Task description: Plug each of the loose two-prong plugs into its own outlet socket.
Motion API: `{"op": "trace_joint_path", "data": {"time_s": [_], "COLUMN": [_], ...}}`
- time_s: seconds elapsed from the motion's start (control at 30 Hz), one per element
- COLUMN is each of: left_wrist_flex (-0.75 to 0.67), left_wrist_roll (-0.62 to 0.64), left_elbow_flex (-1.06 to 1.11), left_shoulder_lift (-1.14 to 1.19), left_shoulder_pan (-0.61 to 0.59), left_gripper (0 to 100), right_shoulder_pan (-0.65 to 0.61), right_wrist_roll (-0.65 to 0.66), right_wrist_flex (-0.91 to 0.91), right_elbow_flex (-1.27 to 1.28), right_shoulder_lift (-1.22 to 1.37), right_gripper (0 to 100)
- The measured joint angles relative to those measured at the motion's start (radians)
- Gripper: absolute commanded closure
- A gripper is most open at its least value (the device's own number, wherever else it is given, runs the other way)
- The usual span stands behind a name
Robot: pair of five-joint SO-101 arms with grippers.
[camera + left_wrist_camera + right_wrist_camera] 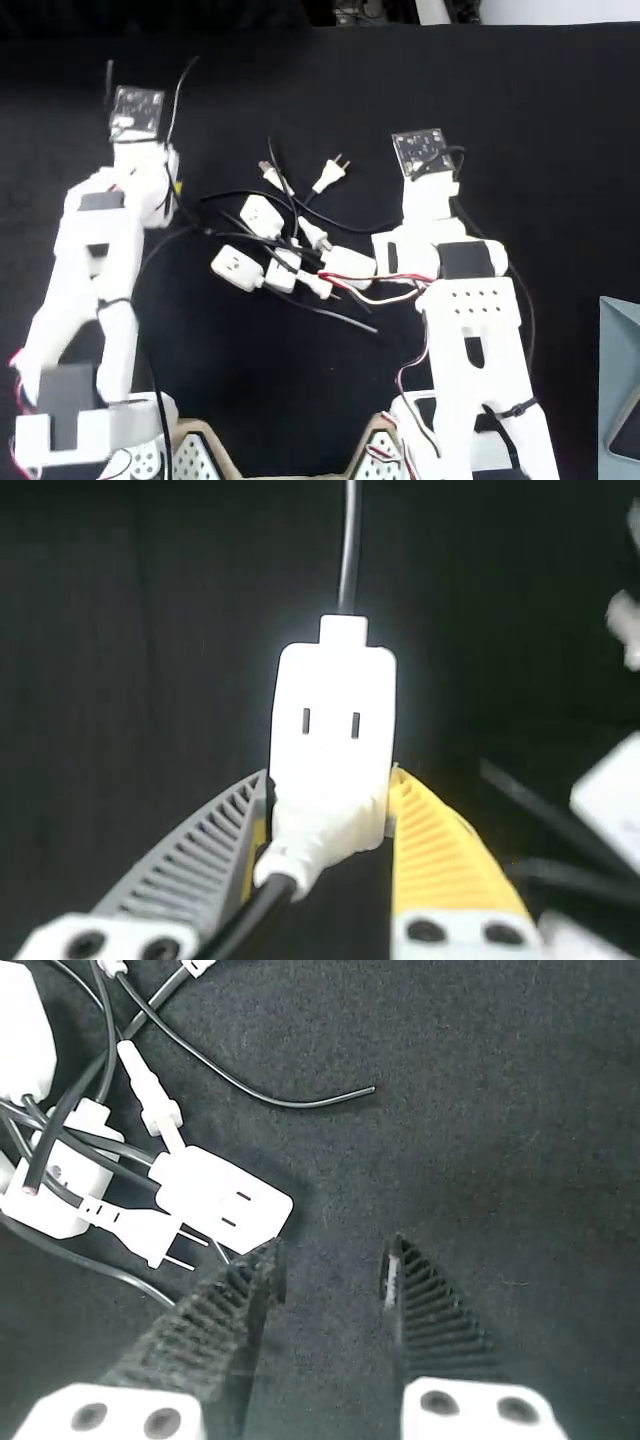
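Outlet socket clamped in left hand | right hand part open above tabletop | just beside second socket, loose plug

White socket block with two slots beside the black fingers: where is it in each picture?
High view: white socket block in the cable tangle, on the right arm's side.
Left wrist view: cannot tell it among the blurred white shapes.
Right wrist view: socket block just beyond one black finger.
Shared landmark: the loose white two-prong plug lying beside it.
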Motion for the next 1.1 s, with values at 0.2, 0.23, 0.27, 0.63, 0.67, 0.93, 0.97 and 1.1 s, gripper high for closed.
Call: {"op": "trace_joint_path", "data": {"time_s": [0.2,0.23,0.27,0.63,0.67,0.93,0.97,1.1], "left_wrist_flex": [-0.041,-0.041,-0.041,0.037,0.066,0.439,0.486,0.664], "left_wrist_roll": [0.000,0.000,0.000,0.018,0.040,0.063,0.063,0.064], "left_elbow_flex": [-0.222,-0.265,-0.310,-0.621,-0.635,-0.833,-0.859,-0.925], "left_shoulder_lift": [0.272,0.321,0.368,0.631,0.631,0.614,0.603,0.531], "left_shoulder_pan": [0.064,0.072,0.078,0.101,0.101,0.101,0.101,0.107], "left_gripper": [97,97,97,69,69,69,69,69], "right_shoulder_pan": [0.000,0.000,0.000,0.000,0.000,0.000,0.000,0.000], "right_wrist_roll": [0.000,0.000,0.000,0.000,0.000,0.000,0.000,0.000], "right_wrist_flex": [0.000,0.000,0.000,0.000,0.000,0.000,0.000,0.000], "right_elbow_flex": [0.000,0.000,0.000,0.000,0.000,0.000,0.000,0.000], "right_shoulder_lift": [0.000,0.000,0.000,0.000,0.000,0.000,0.000,0.000], "right_gripper": [83.2,83.2,83.2,83.2,83.2,83.2,83.2,83.2]}}
